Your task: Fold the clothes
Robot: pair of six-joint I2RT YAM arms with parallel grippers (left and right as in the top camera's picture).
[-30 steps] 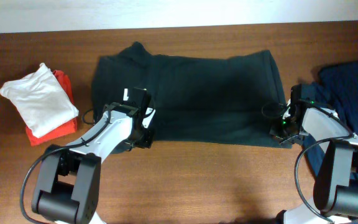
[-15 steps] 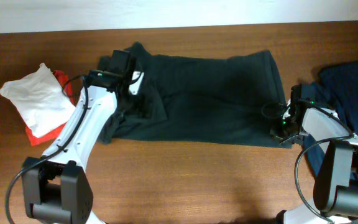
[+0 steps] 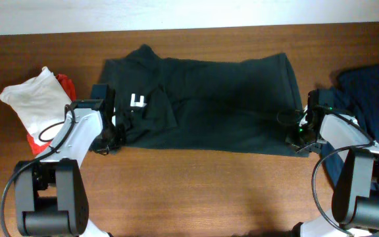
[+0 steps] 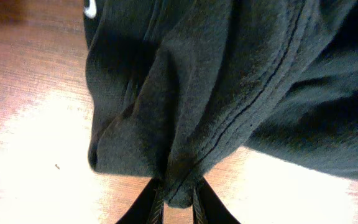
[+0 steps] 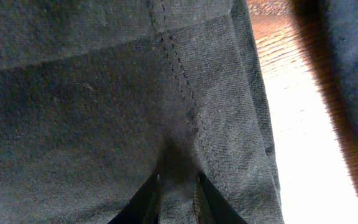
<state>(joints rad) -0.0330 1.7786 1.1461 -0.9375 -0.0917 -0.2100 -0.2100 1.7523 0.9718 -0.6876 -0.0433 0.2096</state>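
Left gripper [image 4: 176, 198] is pinched shut on a bunched hem at the black garment's [image 3: 222, 105] near-left corner. Right gripper [image 5: 177, 186] is part open at its near-right corner hem. The garment lies spread across the table's [image 3: 196, 191] middle, left part rumpled, white lettering [image 3: 137, 101] showing. White garment [image 3: 38, 105] sits on red garment [image 3: 64, 85] at the table's left end. Navy garment [image 3: 374, 99] is at the table's right edge.

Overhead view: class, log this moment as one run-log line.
left gripper: shut on near-left corner of large black fabric garment | right gripper: part open at its near-right corner | garment: spread on brown wooden table, left end bunched
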